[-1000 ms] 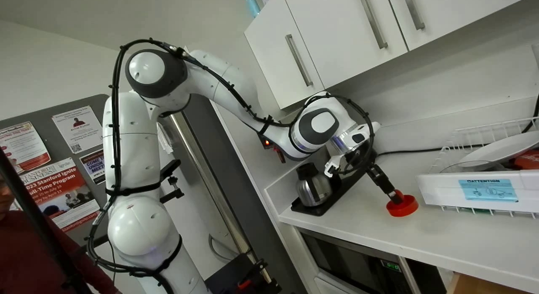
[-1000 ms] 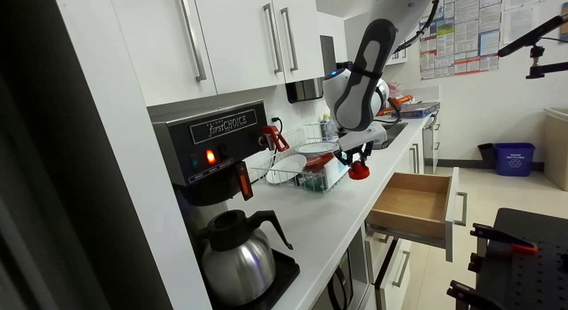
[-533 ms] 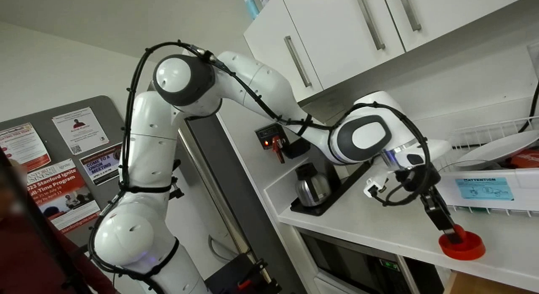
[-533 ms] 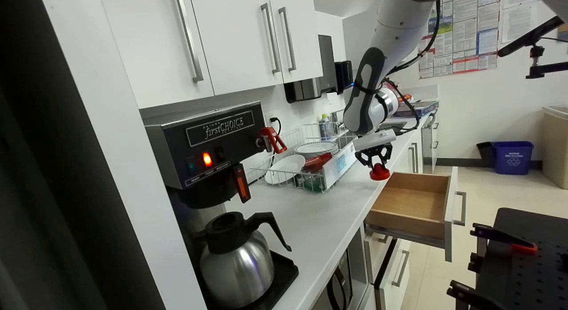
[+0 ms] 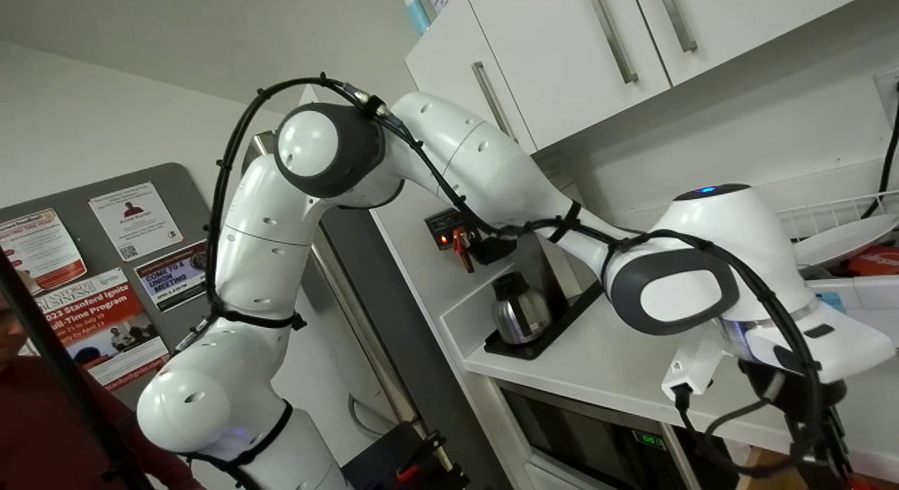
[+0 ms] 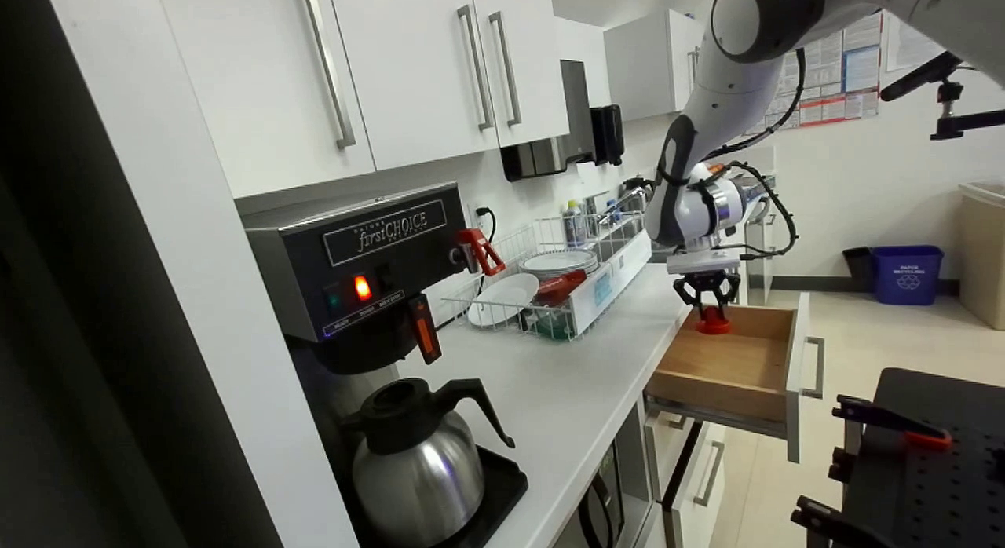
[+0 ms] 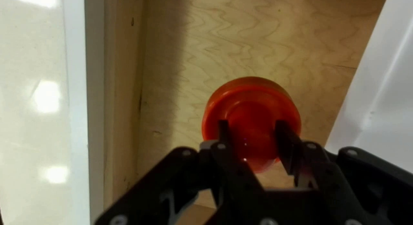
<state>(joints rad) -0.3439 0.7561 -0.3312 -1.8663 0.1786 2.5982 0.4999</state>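
A red round piece (image 7: 251, 84) with a wide rim and a raised knob is held by my gripper (image 7: 251, 123), whose black fingers press the knob from both sides. In the wrist view the bare wooden floor of a drawer (image 7: 209, 34) lies behind it. An exterior view puts the red piece (image 6: 713, 326) over the open drawer (image 6: 730, 359), below my gripper (image 6: 710, 303); its height above the drawer floor cannot be told. Only a sliver of the red piece (image 5: 858, 482) shows at the lower right corner of an exterior view, with the fingertips mostly cut off.
Beside the drawer runs a white counter (image 6: 542, 383) with a wire dish rack (image 6: 593, 297) holding plates. A steel carafe (image 6: 420, 477) stands by the coffee maker (image 6: 377, 257). White cabinets (image 6: 424, 69) hang above. A black perforated cart top (image 6: 950, 469) stands across from the drawer.
My arm has reached farther out along the counter and across its edge, carrying the red piece from above the counter to over the open drawer. The grip has stayed the same.
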